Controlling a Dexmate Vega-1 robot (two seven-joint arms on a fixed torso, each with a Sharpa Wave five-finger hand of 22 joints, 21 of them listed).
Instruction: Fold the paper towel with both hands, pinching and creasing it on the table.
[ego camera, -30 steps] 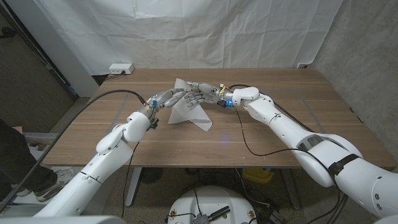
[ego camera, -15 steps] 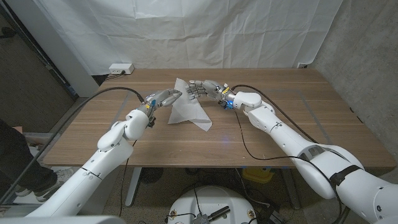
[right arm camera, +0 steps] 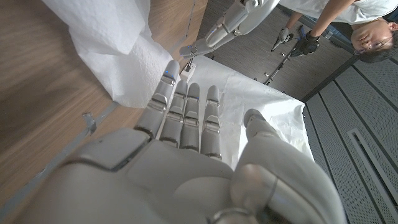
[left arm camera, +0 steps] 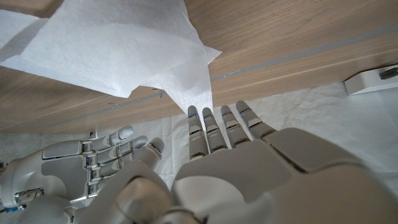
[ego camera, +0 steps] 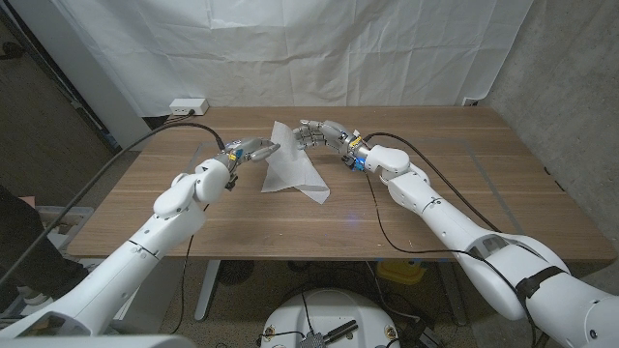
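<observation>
The white paper towel (ego camera: 293, 170) lies partly folded on the wooden table (ego camera: 435, 193), its far corner standing up off the surface. My left hand (ego camera: 253, 150) hovers at the towel's left edge with straight fingers, holding nothing. In the left wrist view its fingertips (left arm camera: 214, 116) reach the tip of the towel (left arm camera: 118, 50). My right hand (ego camera: 324, 133) is just right of the raised corner, fingers apart and empty. The right wrist view shows its fingers (right arm camera: 186, 112) stretched beside the towel (right arm camera: 115, 46), with my left hand (right arm camera: 227, 25) beyond.
A white power strip (ego camera: 188, 105) sits at the table's far left edge. Black cables run along both arms onto the table. A white cloth backdrop (ego camera: 338, 48) hangs behind. A person (right arm camera: 367, 31) shows in the right wrist view.
Both hands were together over the towel's raised corner. They have drawn apart, the left hand back to the left and the right hand a little upward. The towel stayed put.
</observation>
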